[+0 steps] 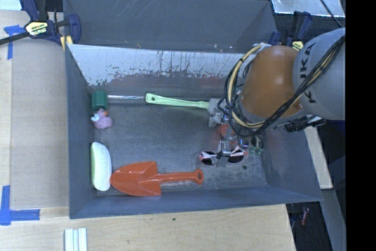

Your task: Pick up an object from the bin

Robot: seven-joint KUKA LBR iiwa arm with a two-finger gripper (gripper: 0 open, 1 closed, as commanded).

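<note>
**Gripper (226,150) low on the right side of the bin (176,20)**

From my seat I see the gripper down close to the bin floor, toward the right side. The arm's orange cover (267,82) and a bundle of cables (238,109) bulk above it. I cannot tell whether the claw is released or clenched, because the wrist and cables hide too much of it.

Right at its tip lies a small black, white and red thing (207,157), on the floor near the front wall. I cannot make out what kind of thing it is, nor whether the gripper touches it.

A pale green handle (176,101) lies along the back of the floor, its right end reaching in under the wrist. Well apart, at the left end, I see a green block (98,99), a small pink toy (102,120) just below it, and a white oblong piece (100,166) nearer the front. An orange toy shovel (141,178) lies along the front wall beside the white piece, its handle pointing toward the gripper.
</note>
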